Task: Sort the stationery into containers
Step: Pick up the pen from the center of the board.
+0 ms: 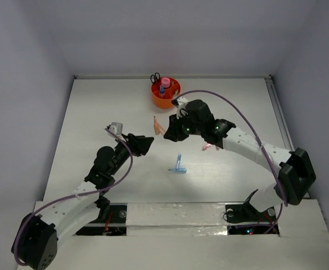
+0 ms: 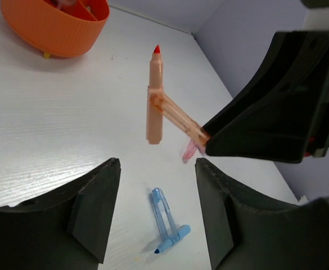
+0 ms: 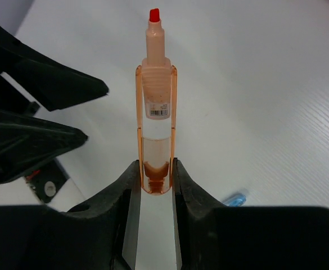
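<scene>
Stationery is split between the orange tub [image 1: 165, 95] and the white table [image 1: 97, 112] on the near side of it. Standing in the tub are one pair of black-handled scissors [image 1: 155, 77] at its far rim, one pink-capped glue bottle [image 1: 165, 82] and one blue pen [image 1: 161, 89].

Just near of the tub, the right gripper [image 3: 156, 166] is clamped on one peach marker [image 3: 156, 107]. Its fingers pinch the marker's rear end, and the red tip points away from the wrist.

The left gripper [image 2: 157, 169] sits farther from the tub, just beyond the marker. Its fingers are partly open, hold nothing and face the marker without touching it.

Two loose items lie farther still from the tub, in front of the right gripper: one pink piece [image 1: 209, 147], partly hidden under that arm, and one light-blue T-shaped piece [image 1: 178, 165], lying flat between the two arms.
</scene>
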Robot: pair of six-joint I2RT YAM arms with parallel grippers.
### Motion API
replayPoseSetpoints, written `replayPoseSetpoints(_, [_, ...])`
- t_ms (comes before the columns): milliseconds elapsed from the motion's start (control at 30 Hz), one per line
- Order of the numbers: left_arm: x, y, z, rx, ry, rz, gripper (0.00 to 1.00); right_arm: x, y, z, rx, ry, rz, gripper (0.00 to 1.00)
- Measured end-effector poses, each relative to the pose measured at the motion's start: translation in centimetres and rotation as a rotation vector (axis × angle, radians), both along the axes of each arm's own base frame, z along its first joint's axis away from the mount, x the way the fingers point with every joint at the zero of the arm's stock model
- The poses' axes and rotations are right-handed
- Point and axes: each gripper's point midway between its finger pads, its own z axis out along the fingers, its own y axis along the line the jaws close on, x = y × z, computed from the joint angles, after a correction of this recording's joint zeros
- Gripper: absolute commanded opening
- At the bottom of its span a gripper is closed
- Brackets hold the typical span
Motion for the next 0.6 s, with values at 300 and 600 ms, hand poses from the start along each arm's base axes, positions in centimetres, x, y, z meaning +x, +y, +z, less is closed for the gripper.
replayPoseSetpoints(300, [-0.7,0.0,2.5,0.055,-0.158,-0.013,0.54,-1.8,1.3,5.7,0.095,0.033,0.091,0.0])
replayPoseSetpoints(600, [-0.4,0.1,2.7,0.093,-0.201,0.004,0.54,-3.5,1.3,5.8,0.104,0.104,0.146,0.0])
